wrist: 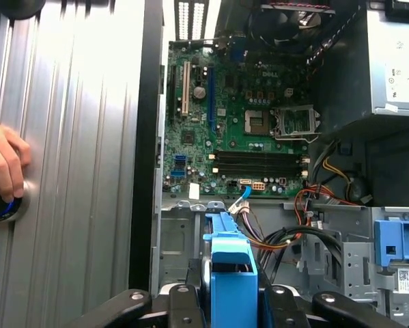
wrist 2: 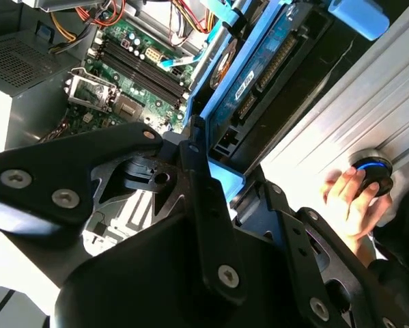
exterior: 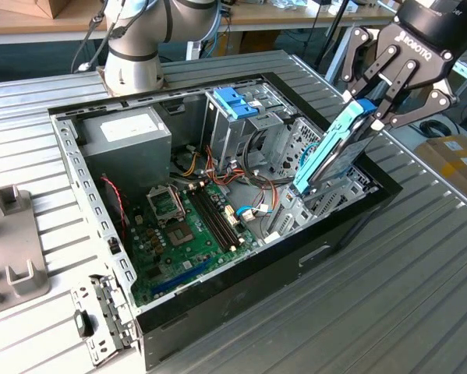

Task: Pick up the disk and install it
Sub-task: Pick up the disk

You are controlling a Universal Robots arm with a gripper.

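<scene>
The disk (exterior: 336,152), a flat drive in a blue plastic frame, hangs tilted above the right end of the open computer case (exterior: 350,226) in the exterior view. My gripper (exterior: 372,109) is shut on the disk's upper end. The disk's lower end reaches down toward the metal bay (exterior: 327,199) at the case's right side; whether it touches is not clear. In the second wrist view the disk (wrist 2: 259,75) shows its circuit-board side between my black fingers (wrist 2: 197,171). In the first wrist view the disk's blue frame edge (wrist: 231,273) stands over the case.
Inside the case lie a green motherboard (exterior: 194,226), a grey power-supply box (exterior: 128,140) and a drive cage with a blue handle (exterior: 235,105). A person's hand (wrist: 3,164) rests on a round knob on the ribbed metal table (exterior: 420,288). Grey fixtures (exterior: 15,249) stand at the exterior view's left.
</scene>
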